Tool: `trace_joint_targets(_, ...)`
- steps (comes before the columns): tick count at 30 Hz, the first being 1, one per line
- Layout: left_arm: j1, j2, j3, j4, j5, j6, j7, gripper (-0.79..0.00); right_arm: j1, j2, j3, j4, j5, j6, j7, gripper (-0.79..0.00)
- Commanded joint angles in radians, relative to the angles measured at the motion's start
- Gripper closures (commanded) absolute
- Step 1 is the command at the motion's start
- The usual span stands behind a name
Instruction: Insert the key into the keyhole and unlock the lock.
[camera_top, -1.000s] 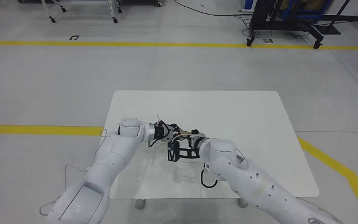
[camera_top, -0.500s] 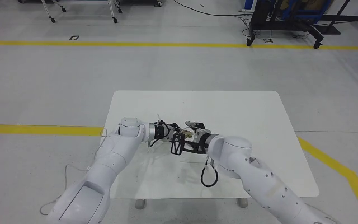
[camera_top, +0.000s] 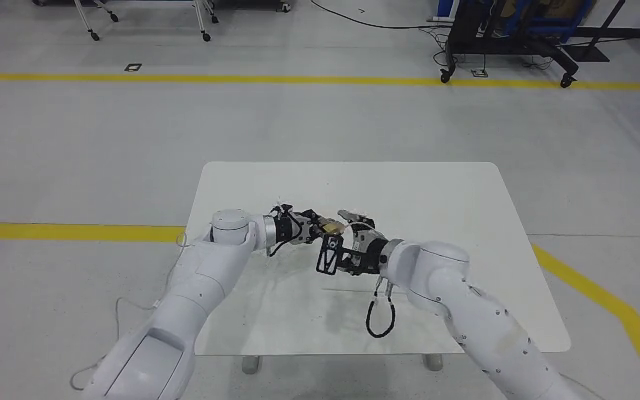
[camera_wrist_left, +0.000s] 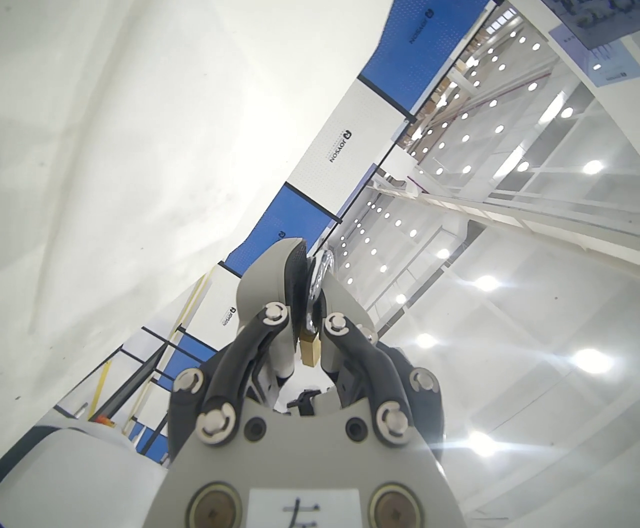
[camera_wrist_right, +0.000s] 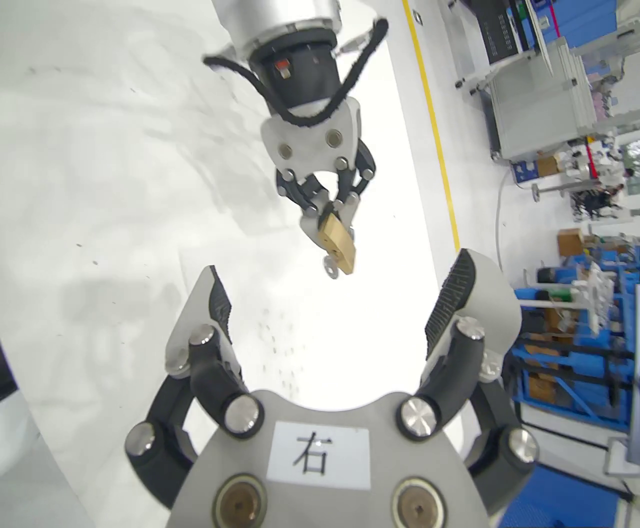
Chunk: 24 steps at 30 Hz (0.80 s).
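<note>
brass lock (camera_wrist_right: 339, 244) hangs in the air above the white table (camera_top: 450, 200), near the table's middle, pinched by the left gripper (camera_wrist_right: 326, 216). that gripper's claw is narrow, its two fingers pressed onto the silver shackle (camera_wrist_left: 318, 278), with the brass body pointing away from the wrist and tilted. in the left wrist view the shackle sits between the pads and the brass body shows lower down, between the finger links. a small silver key (camera_wrist_right: 329, 265) juts from the end of the lock body opposite the shackle, touching it; how deep it sits in the keyhole cannot be told. the right gripper (camera_wrist_right: 341, 280) faces the lock from the other side, its claw spread wide and holding nothing, both ribbed pads bare. its fingers stand to either side of the lock's line and apart from both key and lock. from above, the two wrists meet nearly head-on over the table, with the lock between them.
</note>
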Motion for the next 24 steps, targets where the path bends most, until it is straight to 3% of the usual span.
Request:
trace_joint_targets(1, 0.010, 0.003, -0.012, -0.012, -0.012, -0.016, -0.002, 0.000, -0.020, 0.011, 0.060, 0.037, 0.094, -0.106, -0.210, 0.000)
trace_joint_targets(4, 0.020, 0.008, -0.024, -0.027, -0.021, -0.023, -0.003, 0.000, -0.028, 0.026, 0.116, 0.113, 0.147, -0.252, -0.344, 0.000)
trace_joint_targets(7, 0.030, 0.011, -0.034, -0.045, -0.025, -0.036, -0.005, 0.000, -0.014, 0.033, 0.130, 0.187, 0.180, -0.334, -0.410, 0.000)
trace_joint_targets(15, 0.062, 0.024, -0.050, -0.106, -0.004, -0.123, -0.037, 0.000, 0.058, 0.038, 0.073, 0.330, 0.234, -0.334, -0.410, 0.000)
trace_joint_targets(24, 0.082, 0.034, -0.059, -0.144, 0.018, -0.155, -0.052, 0.000, 0.110, 0.035, 0.044, 0.393, 0.272, -0.305, -0.414, 0.000)
